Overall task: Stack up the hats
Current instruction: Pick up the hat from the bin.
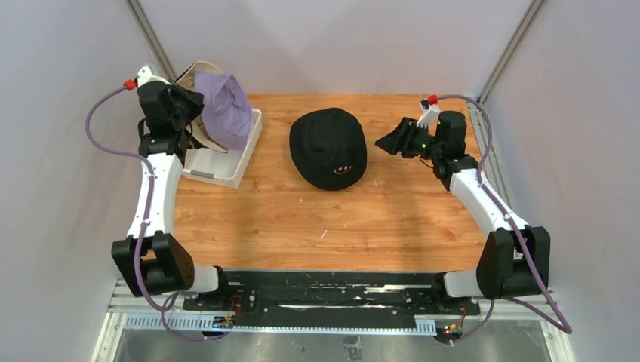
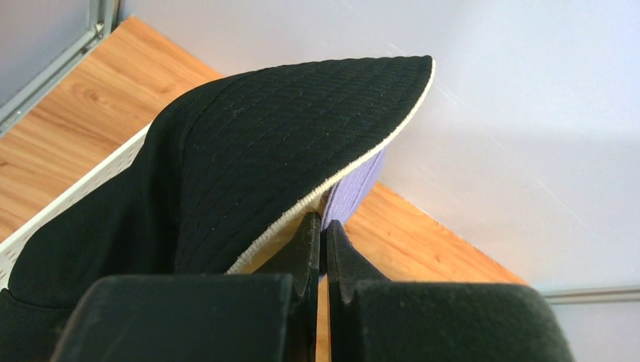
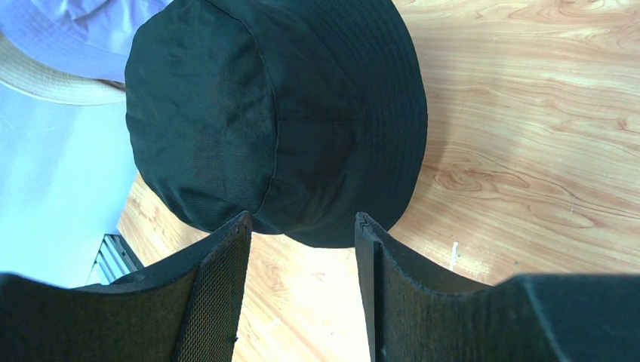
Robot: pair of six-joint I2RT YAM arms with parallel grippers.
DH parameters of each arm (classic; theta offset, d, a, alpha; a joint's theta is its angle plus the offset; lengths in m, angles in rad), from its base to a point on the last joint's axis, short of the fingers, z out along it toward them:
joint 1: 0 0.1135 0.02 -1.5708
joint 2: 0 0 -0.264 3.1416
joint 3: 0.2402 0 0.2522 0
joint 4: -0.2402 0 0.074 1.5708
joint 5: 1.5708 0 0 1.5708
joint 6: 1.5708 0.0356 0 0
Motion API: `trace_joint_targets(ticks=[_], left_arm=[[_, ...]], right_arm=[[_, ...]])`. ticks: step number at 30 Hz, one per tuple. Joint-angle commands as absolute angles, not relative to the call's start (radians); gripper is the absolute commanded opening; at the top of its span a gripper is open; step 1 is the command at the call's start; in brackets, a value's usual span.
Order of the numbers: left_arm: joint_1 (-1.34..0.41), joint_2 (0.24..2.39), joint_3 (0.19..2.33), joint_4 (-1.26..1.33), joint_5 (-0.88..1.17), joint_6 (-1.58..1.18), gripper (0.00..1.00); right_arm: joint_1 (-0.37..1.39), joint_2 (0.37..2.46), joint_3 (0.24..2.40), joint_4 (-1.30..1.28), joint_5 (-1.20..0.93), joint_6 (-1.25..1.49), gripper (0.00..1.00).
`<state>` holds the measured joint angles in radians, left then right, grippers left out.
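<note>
left pincer (image 2: 321,245) clenched on lavender hat (image 2: 287,151) above basket (image 1: 226,177), pickup step; right pincer (image 3: 302,220) released beside smiley hat (image 1: 328,147). next likely: carry lavender hat onto it.

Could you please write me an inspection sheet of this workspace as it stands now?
Surface: wooden table, a few pale specks near the front.
Job's things: black smiley hat crown up mid-table; lavender hat and a beige brim at the basket; black cream-edged hat raised at the left jaws.
Clutter: white lattice basket, far left.
Grippers: left gripper jaws shut, apparently on the lavender hat's edge; right gripper jaws open, empty, just short of the smiley hat.
Cables: purple cable loops along each arm, away from the hats.
Surroundings: white walls, metal frame posts.
</note>
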<state>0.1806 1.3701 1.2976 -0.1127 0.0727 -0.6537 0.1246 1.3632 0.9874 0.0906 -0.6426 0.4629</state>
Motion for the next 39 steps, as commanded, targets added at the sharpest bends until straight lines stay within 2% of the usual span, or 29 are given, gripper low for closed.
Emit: trace_joint_targets(ticks=[1, 8, 15, 28, 32, 33, 34, 38, 39], left_arm=[[0.182, 1.288, 1.36, -0.087, 0.118, -0.671, 0.0], [0.181, 1.284, 1.353, -0.105, 0.182, -0.707, 0.0], [0.181, 1.307, 1.242, -0.064, 0.168, -0.705, 0.0], [0.181, 1.453, 1.088, 0.035, 0.224, -0.705, 0.01], [0.183, 1.485, 1.094, 0.017, 0.206, -0.681, 0.16], [0.183, 1.5, 1.094, 0.015, 0.204, -0.673, 0.28], [0.182, 1.502, 1.093, 0.019, 0.205, -0.673, 0.33], [0.183, 1.493, 1.09, 0.033, 0.206, -0.67, 0.5], [0.183, 1.488, 1.092, 0.029, 0.205, -0.666, 0.51]], right_arm=[[0.139, 1.334, 0.987, 0.082, -0.631, 0.447, 0.53], [0.14, 1.332, 0.983, 0.089, -0.632, 0.452, 0.53], [0.14, 1.326, 0.982, 0.088, -0.631, 0.451, 0.53], [0.14, 1.333, 0.979, 0.091, -0.632, 0.451, 0.52], [0.14, 1.336, 0.976, 0.093, -0.632, 0.452, 0.53], [0.139, 1.336, 0.976, 0.093, -0.632, 0.45, 0.52], [0.139, 1.337, 0.976, 0.093, -0.632, 0.45, 0.52], [0.14, 1.339, 0.976, 0.093, -0.633, 0.448, 0.52], [0.14, 1.341, 0.976, 0.094, -0.634, 0.449, 0.52]])
